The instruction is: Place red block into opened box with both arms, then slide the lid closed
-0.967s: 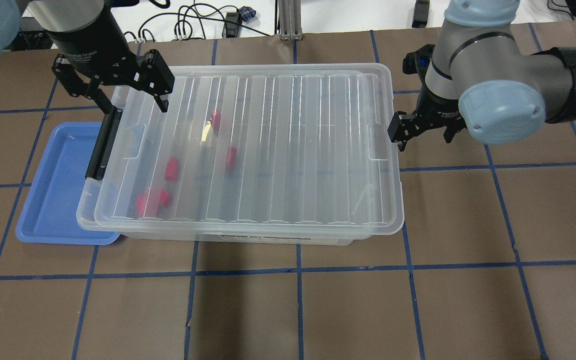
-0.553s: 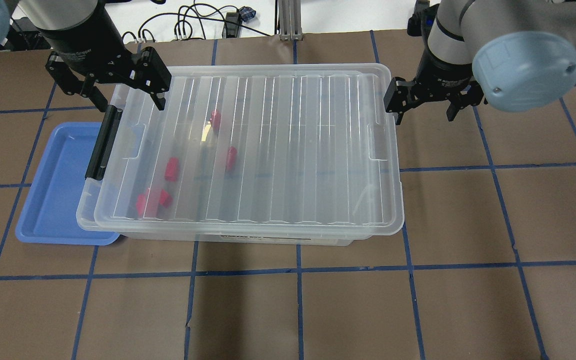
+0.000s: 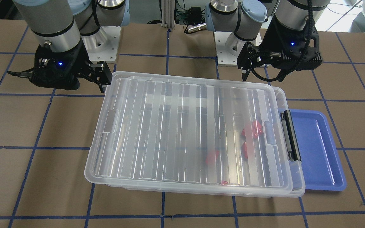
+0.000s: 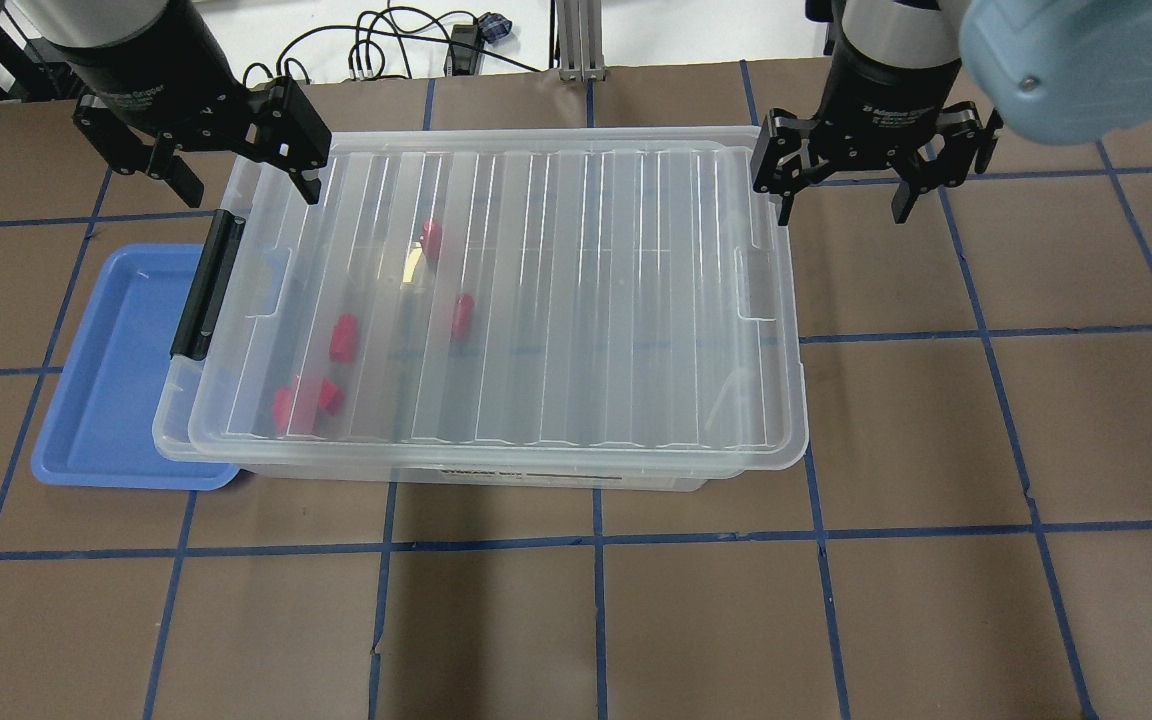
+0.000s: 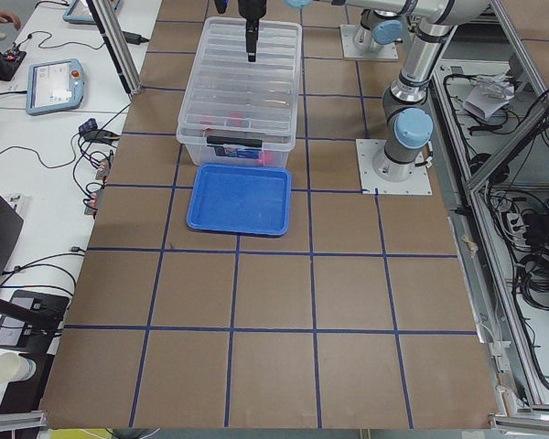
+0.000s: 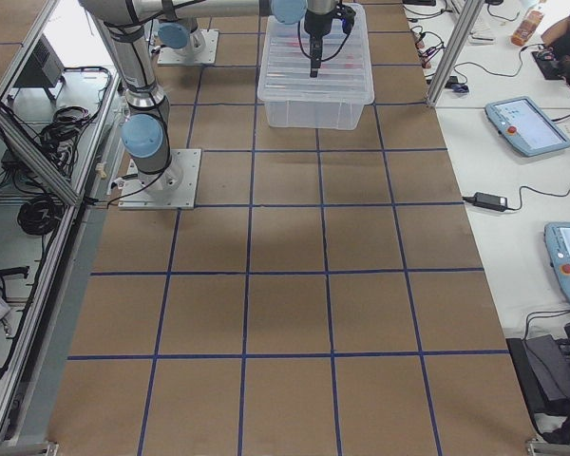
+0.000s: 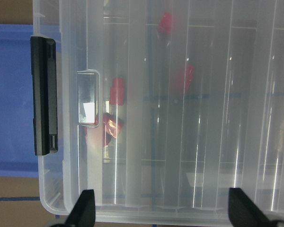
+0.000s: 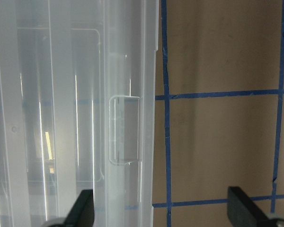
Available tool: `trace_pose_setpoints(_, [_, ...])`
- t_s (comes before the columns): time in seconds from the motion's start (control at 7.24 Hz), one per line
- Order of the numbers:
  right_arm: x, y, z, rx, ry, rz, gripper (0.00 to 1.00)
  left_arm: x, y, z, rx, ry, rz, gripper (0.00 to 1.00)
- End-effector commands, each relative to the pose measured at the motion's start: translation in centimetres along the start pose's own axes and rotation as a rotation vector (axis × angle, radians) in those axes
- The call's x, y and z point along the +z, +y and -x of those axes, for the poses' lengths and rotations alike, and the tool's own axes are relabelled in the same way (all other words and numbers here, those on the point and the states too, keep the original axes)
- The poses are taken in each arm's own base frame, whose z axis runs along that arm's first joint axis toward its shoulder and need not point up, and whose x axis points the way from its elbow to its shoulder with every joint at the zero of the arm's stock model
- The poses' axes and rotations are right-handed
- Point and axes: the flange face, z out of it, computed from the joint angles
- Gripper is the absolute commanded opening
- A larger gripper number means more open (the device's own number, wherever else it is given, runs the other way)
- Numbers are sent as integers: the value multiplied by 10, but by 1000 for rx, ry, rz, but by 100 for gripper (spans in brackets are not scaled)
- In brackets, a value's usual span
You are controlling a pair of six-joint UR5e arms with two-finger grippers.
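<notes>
The clear box [image 4: 172, 440] stands mid-table with the ribbed clear lid [image 4: 576, 290] lying over nearly all of it. Only the box's left rim and its black clip bar [image 4: 206, 290] stick out past the lid. Several red blocks [image 4: 343, 337] lie inside near the left end, seen through the lid [image 7: 184, 77]. My left gripper [image 4: 248, 190] hangs open over the box's far left corner, holding nothing. My right gripper [image 4: 843, 213] hangs open just beyond the far right corner, also with nothing in it. In the right wrist view the lid's right-hand recess [image 8: 124, 130] lies below the right gripper [image 8: 163, 213].
A blue tray [image 4: 106, 380] sits against the box's left end, partly under it. Cables [image 4: 386, 45] lie beyond the table's far edge. Brown table surface with blue tape lines [image 4: 836, 600] spreads in front and to the right.
The right gripper has risen and drawn back toward the table's far edge. The right one moved from beside the lid's right edge up to its far right corner. Box, lid and blocks have not moved.
</notes>
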Motion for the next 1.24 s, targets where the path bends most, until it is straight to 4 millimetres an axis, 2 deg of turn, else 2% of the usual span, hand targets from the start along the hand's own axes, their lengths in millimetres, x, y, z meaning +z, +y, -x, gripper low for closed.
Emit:
trace_pose_setpoints(0.0, [-25, 3, -18, 47, -27, 32, 100, 8, 6, -4, 9, 1, -2, 100])
trace_pose_setpoints(0.41, [-26, -5, -13, 46, -64, -13, 100, 7, 7, -4, 9, 1, -5, 100])
trace_pose_setpoints(0.69, [-25, -6, -15, 47, -51, -22, 100, 19, 1, -4, 8, 2, 18, 100])
trace_pose_setpoints(1.11, [-23, -7, -14, 45, -51, -20, 100, 4, 8, -4, 8, -3, -13, 100])
